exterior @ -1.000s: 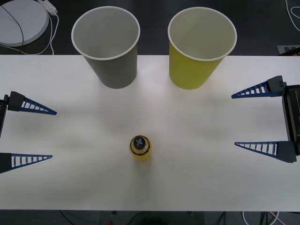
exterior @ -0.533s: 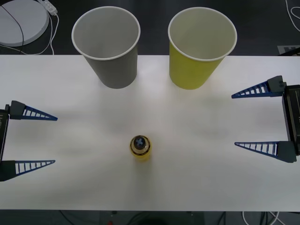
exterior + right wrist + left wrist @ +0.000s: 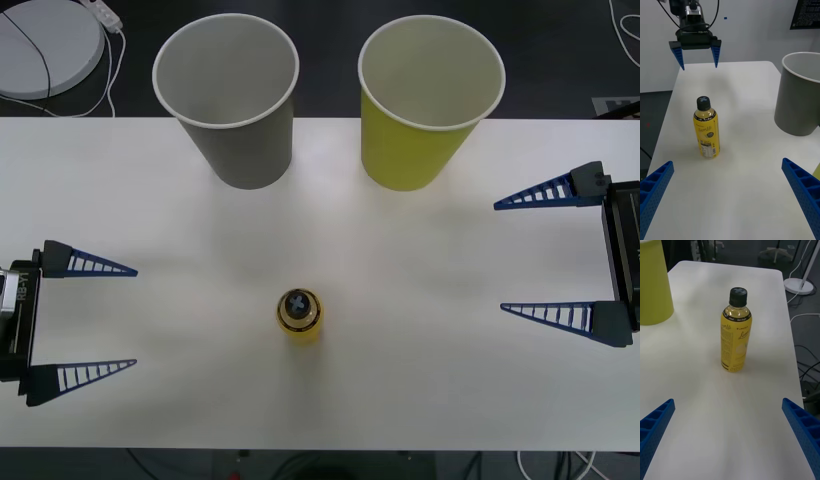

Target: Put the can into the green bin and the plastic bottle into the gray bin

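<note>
The plastic bottle point(image 3: 299, 315) point(image 3: 706, 129) point(image 3: 735, 339) stands upright near the middle of the white table point(image 3: 400, 400), yellow with a black cap. Behind it stand the gray bin point(image 3: 226, 100) point(image 3: 799, 99) on the left and the green bin point(image 3: 430, 100) point(image 3: 653, 281) on the right, both upright. My left gripper point(image 3: 136, 316) point(image 3: 728, 400) is open at the left, level with the bottle and pointing at it, well apart from it. It also appears far off as the left gripper point(image 3: 699, 67). My right gripper point(image 3: 498, 258) point(image 3: 727, 162) is open at the table's right edge. The can is out of view.
A white round base point(image 3: 40, 40) with a cable lies on the dark floor beyond the table's back left corner. A lamp stand foot point(image 3: 799, 287) and cables lie on the floor past the table's front edge.
My left gripper has moved right toward the bottle and a little nearer the front edge, still open. The right gripper, bottle and bins have not moved.
</note>
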{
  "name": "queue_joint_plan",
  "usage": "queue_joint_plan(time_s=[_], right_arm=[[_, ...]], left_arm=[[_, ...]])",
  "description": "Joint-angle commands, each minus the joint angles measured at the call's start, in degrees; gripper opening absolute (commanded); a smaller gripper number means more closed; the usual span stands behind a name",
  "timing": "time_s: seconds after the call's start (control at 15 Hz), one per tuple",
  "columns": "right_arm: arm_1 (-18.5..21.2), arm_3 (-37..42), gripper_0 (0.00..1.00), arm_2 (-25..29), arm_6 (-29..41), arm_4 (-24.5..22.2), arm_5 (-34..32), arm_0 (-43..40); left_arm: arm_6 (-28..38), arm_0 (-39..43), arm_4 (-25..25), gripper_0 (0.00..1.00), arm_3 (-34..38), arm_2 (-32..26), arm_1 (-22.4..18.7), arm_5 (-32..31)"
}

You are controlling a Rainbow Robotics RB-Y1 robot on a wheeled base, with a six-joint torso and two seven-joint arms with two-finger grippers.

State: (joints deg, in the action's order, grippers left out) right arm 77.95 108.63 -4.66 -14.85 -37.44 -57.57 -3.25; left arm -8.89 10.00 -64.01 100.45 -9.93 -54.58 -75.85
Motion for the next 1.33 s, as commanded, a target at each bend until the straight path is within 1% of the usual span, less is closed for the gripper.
queue_joint_plan(time_s=[0.07, 0.27, 0.6, 0.73, 1.0, 1.33], right_arm=[[0.0, 0.0, 1.0, 0.0, 0.0, 0.0, 0.0, 0.0], [0.0, 0.0, 1.0, 0.0, 0.0, 0.0, 0.0, 0.0], [0.0, 0.0, 1.0, 0.0, 0.0, 0.0, 0.0, 0.0], [0.0, 0.0, 1.0, 0.0, 0.0, 0.0, 0.0, 0.0], [0.0, 0.0, 1.0, 0.0, 0.0, 0.0, 0.0, 0.0], [0.0, 0.0, 1.0, 0.0, 0.0, 0.0, 0.0, 0.0]], left_arm=[[-0.3, 0.0, -1.8, 1.0, 0.0, 0.5, 3.6, -0.7], [-0.4, -0.2, -2.6, 1.0, 0.0, 2.6, 6.1, 0.9], [-1.0, -1.3, -2.8, 1.0, 0.0, 8.8, 7.7, 6.0], [-1.0, -2.3, -3.6, 1.0, 0.0, 10.4, 8.6, 7.2], [-0.9, -3.8, -5.4, 1.0, 0.0, 12.3, 10.8, 8.2], [-0.8, -4.6, -8.4, 1.0, 0.1, 13.5, 14.9, 8.2]])
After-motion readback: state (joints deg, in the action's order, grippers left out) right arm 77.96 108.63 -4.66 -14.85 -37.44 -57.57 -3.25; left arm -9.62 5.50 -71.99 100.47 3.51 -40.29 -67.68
